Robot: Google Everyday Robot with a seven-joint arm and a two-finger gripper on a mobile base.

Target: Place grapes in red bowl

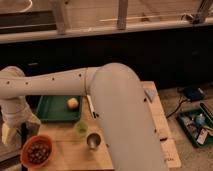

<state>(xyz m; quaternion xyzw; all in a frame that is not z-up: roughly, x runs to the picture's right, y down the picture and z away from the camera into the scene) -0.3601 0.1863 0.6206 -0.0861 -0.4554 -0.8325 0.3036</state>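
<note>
Since the grapes (38,152) sit inside the red bowl (25,156) at the desk's front-left corner, I think I'm done; my gripper (23,131) hangs just above.

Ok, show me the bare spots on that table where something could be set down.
Bare wood lies below the green cup, between the red bowl and the metal cup. The green tray is open left of the fruit. The left edge is crowded: the grapes fill the bowl, with the gripper just above.
</note>
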